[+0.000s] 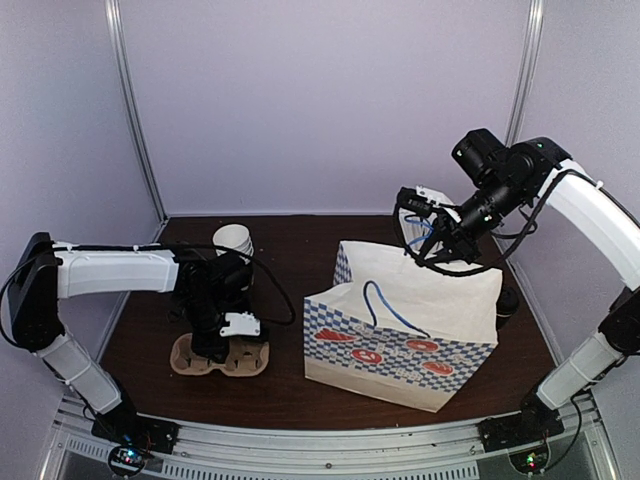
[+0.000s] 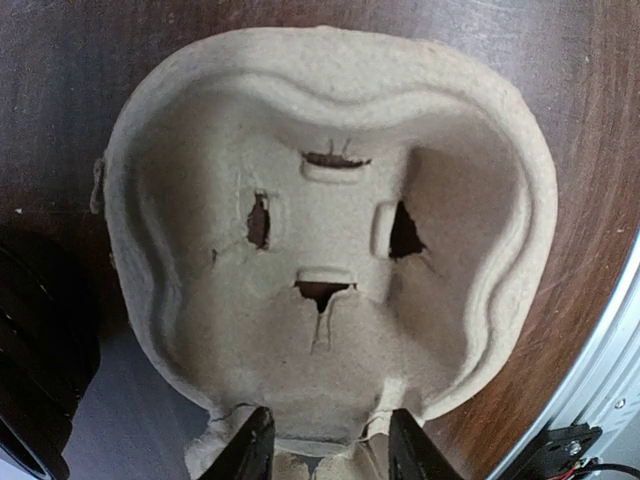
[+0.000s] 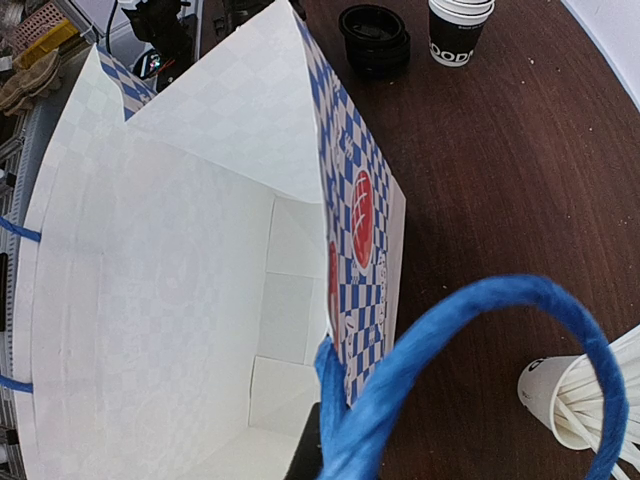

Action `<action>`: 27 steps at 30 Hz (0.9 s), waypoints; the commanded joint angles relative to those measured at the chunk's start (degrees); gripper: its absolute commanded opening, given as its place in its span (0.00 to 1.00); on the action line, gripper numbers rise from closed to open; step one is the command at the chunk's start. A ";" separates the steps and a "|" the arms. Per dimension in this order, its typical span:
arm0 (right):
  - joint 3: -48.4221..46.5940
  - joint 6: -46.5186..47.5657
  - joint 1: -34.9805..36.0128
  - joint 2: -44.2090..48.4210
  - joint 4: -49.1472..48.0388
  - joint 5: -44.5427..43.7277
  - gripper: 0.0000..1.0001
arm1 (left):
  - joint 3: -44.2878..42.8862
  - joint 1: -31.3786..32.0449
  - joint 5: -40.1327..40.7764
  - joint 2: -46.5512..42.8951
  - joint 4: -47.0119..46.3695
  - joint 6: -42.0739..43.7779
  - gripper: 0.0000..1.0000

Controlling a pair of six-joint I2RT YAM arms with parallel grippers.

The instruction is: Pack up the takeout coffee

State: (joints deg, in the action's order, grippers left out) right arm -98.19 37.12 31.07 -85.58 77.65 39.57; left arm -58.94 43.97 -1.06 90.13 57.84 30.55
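At the bag's (image 1: 400, 345) right end, the takeout coffee (image 1: 508, 305) stands apart from the raised right pincer (image 1: 438, 258), clamped on the blue handle (image 3: 470, 300); the left pincer (image 2: 330, 447) brackets the carrier (image 2: 330, 230), grip unclear.

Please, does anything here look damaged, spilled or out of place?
The pulp cup carrier has a short tear running down from the lowest slot in its well. Nothing looks spilled, and the checkered bag stands upright.

Dark wood table (image 1: 290, 245), pale lilac walls (image 1: 330, 100)
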 commanded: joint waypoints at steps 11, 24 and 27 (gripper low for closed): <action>0.76 -0.12 -0.38 -0.43 -0.24 1.25 0.00 | 0.53 -0.28 1.63 2.53 -3.05 0.67 0.35; 1.17 0.05 -0.40 0.22 -0.55 1.12 0.00 | -9.64 -0.29 4.50 -3.16 7.62 -8.72 0.24; 0.78 -0.03 -0.40 -0.30 -0.49 1.48 0.00 | -12.77 -0.28 4.77 -6.29 9.54 -10.14 0.23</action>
State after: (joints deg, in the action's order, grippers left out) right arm -97.19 37.15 30.98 -86.13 77.54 39.90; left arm -67.00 43.94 2.59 89.03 62.63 24.23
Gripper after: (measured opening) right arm 0.008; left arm 0.295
